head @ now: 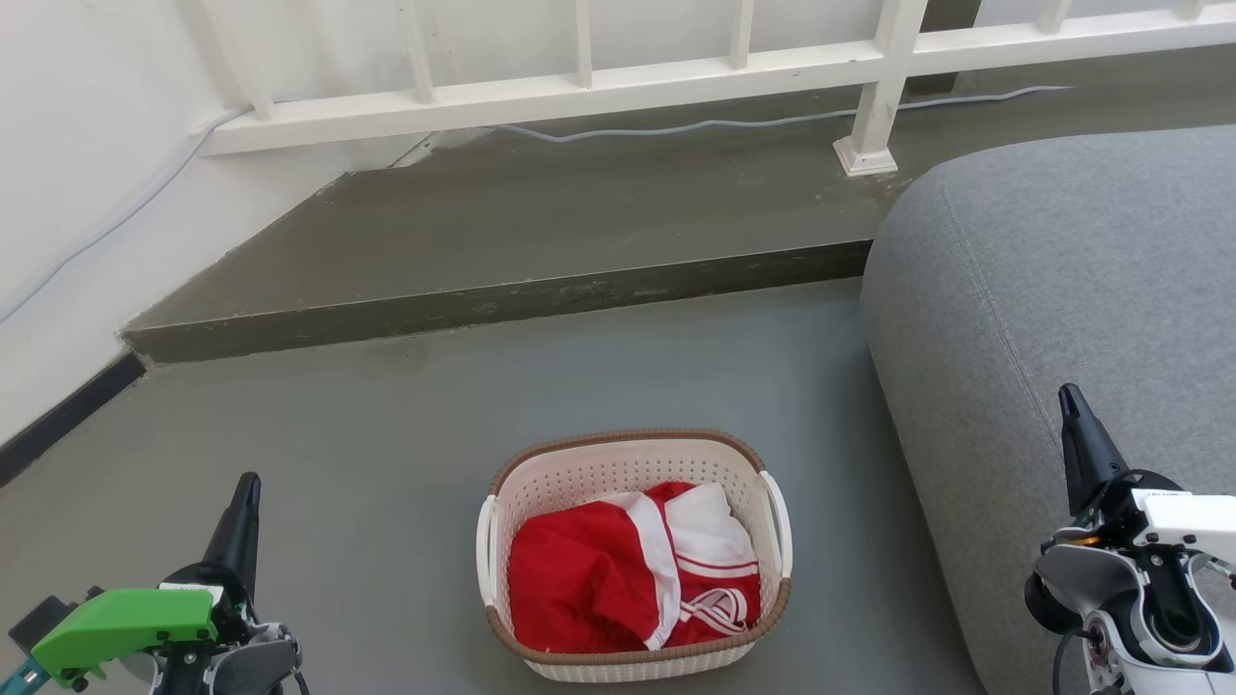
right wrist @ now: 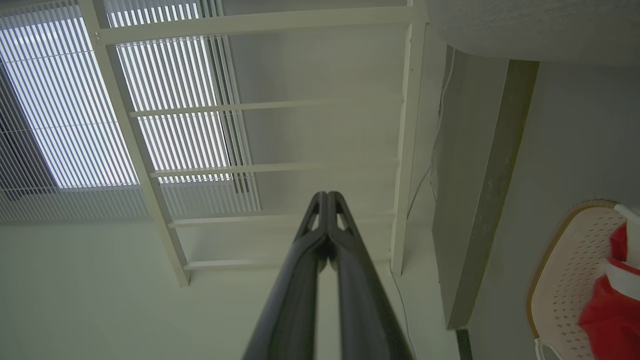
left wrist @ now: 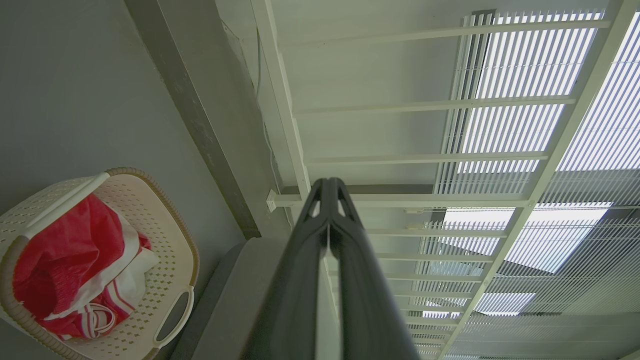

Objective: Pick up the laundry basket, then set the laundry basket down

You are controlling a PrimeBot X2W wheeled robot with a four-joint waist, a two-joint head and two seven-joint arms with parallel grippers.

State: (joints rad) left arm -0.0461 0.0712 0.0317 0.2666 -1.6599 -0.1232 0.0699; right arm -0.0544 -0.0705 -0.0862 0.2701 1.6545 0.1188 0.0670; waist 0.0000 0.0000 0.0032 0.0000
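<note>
The laundry basket (head: pixel 618 468) stands on the grey floor at the lower middle of the head view, cream-white and perforated with a brown rim and white side handles. Red and white clothing (head: pixel 628 569) lies inside it. My left gripper (head: pixel 246 492) is at the lower left, well to the left of the basket, its fingers shut with nothing held. My right gripper (head: pixel 1070 405) is at the lower right over the sofa's edge, also shut and empty. The basket (left wrist: pixel 165 250) appears at the left wrist view's lower left and the basket (right wrist: pixel 565 270) at the right wrist view's right edge.
A grey sofa (head: pixel 1062 290) stands close to the right of the basket. A raised concrete step (head: pixel 502 299) crosses the floor behind it, with a white railing (head: pixel 676 82) and a thin cable (head: pixel 753 121) beyond. A white wall (head: pixel 77 193) closes the left side.
</note>
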